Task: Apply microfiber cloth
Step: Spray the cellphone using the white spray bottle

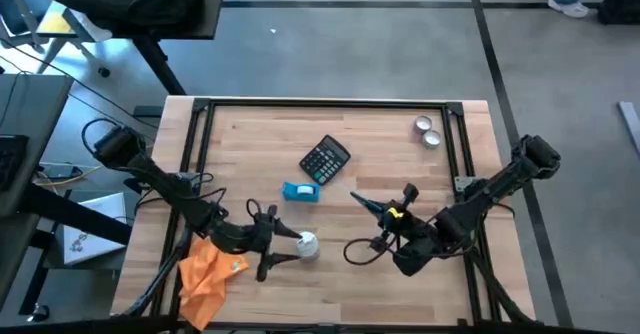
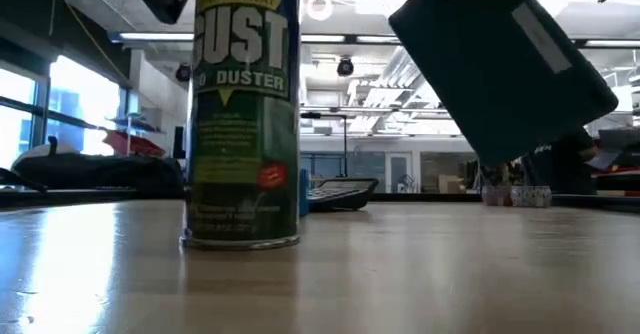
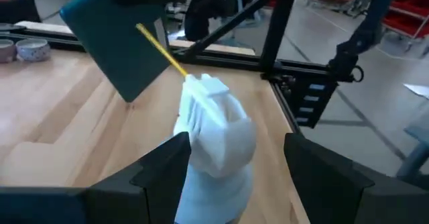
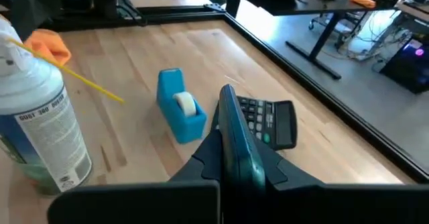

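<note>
Left gripper point(image 1: 283, 246) open, fingers straddling the duster can point(image 1: 306, 244) at table front, not visibly clamped. Microfiber cloth point(image 1: 208, 274) lies at about 8 o'clock from it, near the front-left corner, long axis front-to-back. Right gripper point(image 1: 385, 216) grips a dark flat slab point(image 4: 236, 143), well apart; left is nearer.

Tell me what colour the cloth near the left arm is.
Bright orange; the microfiber cloth shows best in the high view.
</note>
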